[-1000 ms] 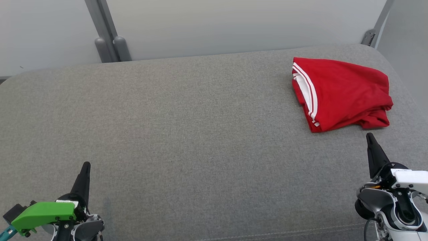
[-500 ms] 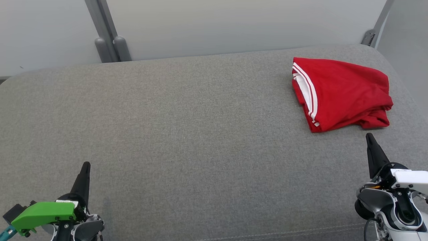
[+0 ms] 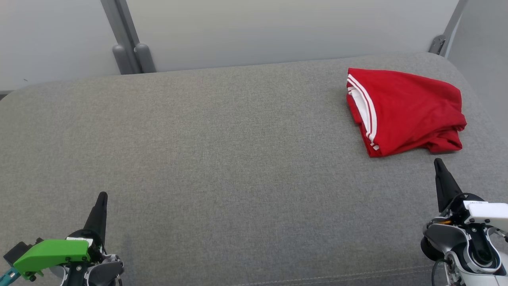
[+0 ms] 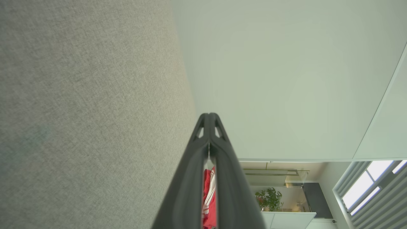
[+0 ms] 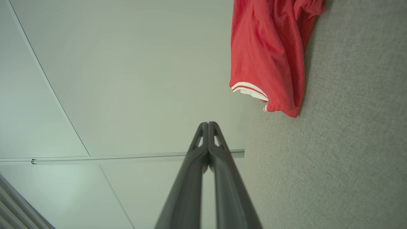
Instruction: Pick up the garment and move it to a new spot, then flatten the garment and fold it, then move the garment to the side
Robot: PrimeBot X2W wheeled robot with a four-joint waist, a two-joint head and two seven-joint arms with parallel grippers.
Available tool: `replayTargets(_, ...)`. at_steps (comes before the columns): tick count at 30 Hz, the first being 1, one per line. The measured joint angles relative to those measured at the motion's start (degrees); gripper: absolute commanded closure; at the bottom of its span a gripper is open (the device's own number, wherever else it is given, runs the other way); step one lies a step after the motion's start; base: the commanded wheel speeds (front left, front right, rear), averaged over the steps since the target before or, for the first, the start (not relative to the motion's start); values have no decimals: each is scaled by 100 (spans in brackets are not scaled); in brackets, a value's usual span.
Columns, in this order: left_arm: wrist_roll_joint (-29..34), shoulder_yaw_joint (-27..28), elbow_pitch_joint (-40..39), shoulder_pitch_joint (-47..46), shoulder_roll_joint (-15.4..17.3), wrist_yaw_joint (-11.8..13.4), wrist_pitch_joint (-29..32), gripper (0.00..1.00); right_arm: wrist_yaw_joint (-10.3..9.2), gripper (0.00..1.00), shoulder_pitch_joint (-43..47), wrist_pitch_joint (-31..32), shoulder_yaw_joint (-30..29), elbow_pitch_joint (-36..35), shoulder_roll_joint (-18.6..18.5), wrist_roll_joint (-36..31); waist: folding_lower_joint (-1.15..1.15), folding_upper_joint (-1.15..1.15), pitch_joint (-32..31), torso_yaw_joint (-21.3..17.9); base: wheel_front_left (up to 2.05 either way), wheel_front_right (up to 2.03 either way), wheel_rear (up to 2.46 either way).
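Ground: grey cushion (image 3: 222, 159), broad and woven, runs under both arms and well past the fingertips on every side. Pale wall panel (image 3: 278, 31) stands behind its far edge.

Task item: red garment (image 3: 408, 111), a folded, slightly rumpled bundle lying on the cushion. It sits just ahead of the right fingertips with a strip of bare weave between, and well apart from the left fingertips, far across. Nothing touches it. Its white striped trim (image 3: 367, 111) runs along the edge facing the left fingers.

Arms: right gripper (image 3: 438, 163) has its fingers pressed together, tips meeting, nothing between them. They point toward the bundle's near edge. The left gripper (image 3: 102, 195) is clenched and empty too, with a green housing (image 3: 51, 252) at its base.

Handling, as judged:
- Thin jersey knit, so light, limp and without stiffness. It will drape and sag from any pinch.
- Layers likely to slide apart and the fold to open once lifted.
- Not fragile. Dragging it over the grippy weave may bunch it.

Where to hold:
- The corner nearest the right fingertips, pinched through all layers.
- Or the striped trim, where the cloth looks doubled and thicker.
- For flattening, one gripper on each end of a single edge.
- The jaws must part first.
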Motion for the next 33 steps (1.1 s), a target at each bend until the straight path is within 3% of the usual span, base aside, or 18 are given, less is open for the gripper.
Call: replayTargets(33, 0, 5, 1, -2, -3, 0, 0, 100, 0, 100, -2, 10, -21, 8, 15, -1, 0, 0, 0, 0, 0, 0, 0)
